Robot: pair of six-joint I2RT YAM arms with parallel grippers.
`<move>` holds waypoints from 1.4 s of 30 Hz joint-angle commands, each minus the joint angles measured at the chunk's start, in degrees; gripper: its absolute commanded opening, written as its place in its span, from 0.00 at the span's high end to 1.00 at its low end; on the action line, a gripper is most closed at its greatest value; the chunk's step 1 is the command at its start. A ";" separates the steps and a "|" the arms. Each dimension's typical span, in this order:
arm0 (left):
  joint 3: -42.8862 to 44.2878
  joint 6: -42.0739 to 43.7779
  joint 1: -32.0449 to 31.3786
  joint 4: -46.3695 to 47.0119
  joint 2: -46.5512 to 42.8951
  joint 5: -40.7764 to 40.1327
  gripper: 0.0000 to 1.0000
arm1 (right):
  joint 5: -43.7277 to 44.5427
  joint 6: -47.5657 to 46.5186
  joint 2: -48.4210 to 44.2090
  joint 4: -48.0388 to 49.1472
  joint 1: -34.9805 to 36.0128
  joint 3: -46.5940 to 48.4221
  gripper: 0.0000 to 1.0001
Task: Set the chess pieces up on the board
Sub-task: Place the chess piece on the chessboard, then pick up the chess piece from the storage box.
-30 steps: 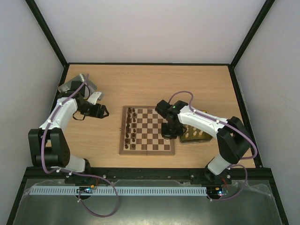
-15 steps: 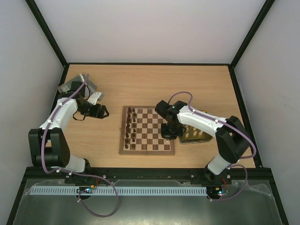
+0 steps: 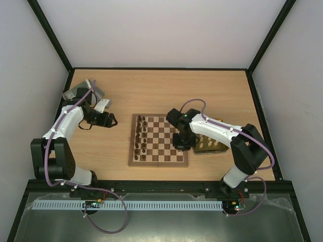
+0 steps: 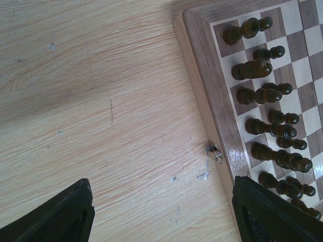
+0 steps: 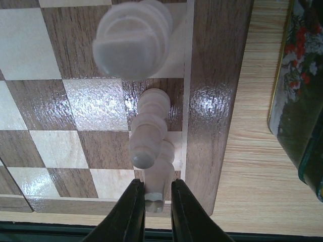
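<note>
Board [image 3: 157,162] is set mid-surface [image 3: 151,91], with glossy dark-brown and cream checks and a mid-brown border. Dark pieces [image 4: 262,93] are lined in two columns along its left side. Two cream pieces [image 5: 133,38] are stood by the right border. Right gripper [image 5: 155,201] is closed narrowly on another cream piece [image 5: 157,174] there. Left gripper [image 4: 162,201] is spread wide open over the surface beside the left border.

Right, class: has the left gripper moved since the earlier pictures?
No. The left gripper still hovers open just left of the board.

Dark brown chess pieces [image 4: 260,93] on a brown-and-cream checked board [image 4: 204,75].
</note>
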 commanded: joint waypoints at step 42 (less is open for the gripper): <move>-1.16 -0.11 -0.26 0.49 -0.25 1.18 0.25 | 9.80 -7.47 -12.59 -13.77 -22.08 2.13 0.69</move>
